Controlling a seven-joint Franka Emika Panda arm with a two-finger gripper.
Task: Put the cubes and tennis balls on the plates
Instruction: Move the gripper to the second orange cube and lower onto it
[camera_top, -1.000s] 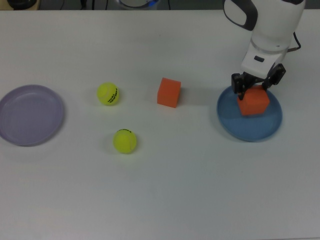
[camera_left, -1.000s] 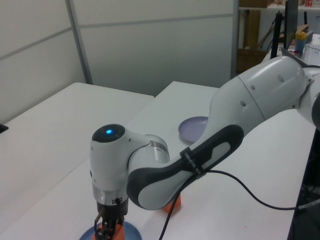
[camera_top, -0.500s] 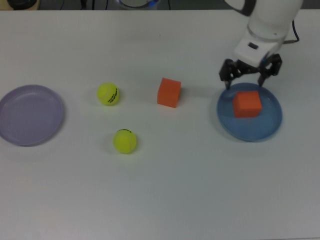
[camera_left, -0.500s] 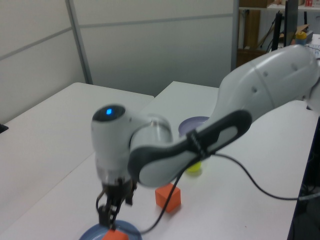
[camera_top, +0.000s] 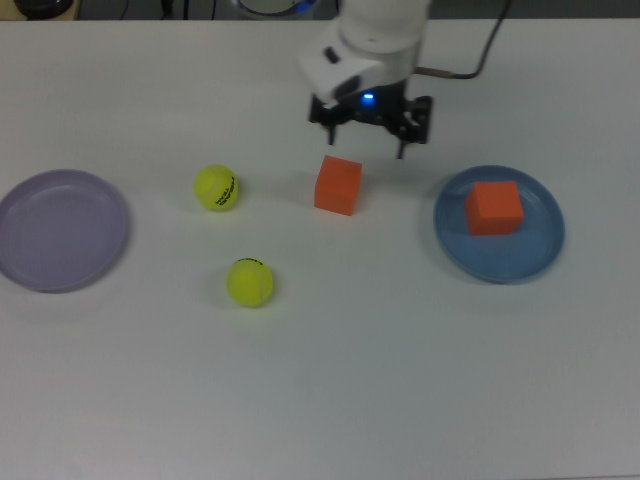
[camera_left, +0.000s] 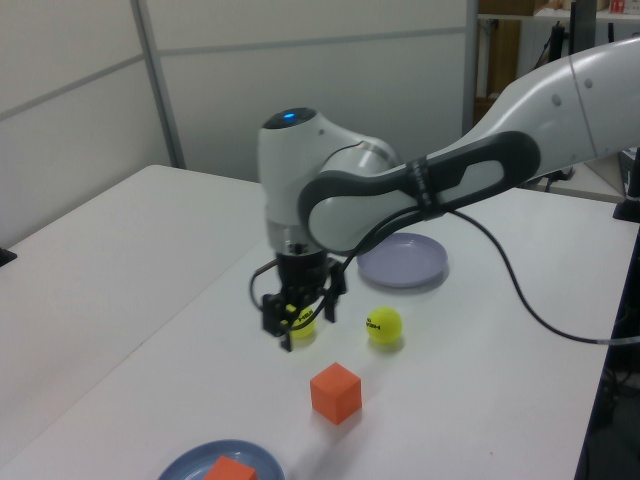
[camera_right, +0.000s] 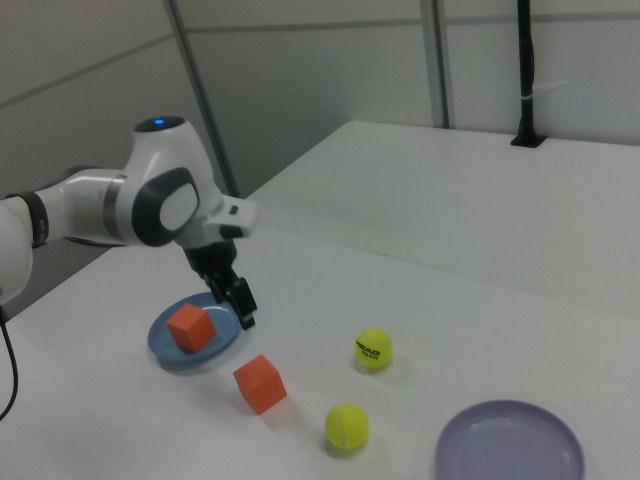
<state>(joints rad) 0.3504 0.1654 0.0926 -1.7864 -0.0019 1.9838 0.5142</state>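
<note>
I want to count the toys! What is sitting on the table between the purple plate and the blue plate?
In the top view, between the purple plate and the blue plate sit two tennis balls and one orange cube.

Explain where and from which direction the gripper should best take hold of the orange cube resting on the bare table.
Probably from straight above, closing on two opposite flat side faces of the loose cube. It sits flat on the table with clear space all round and its sides stand upright. The open gripper hangs just beyond it, toward the top view's upper edge. The cube sits slightly turned, so the wrist may need a small twist.
</note>
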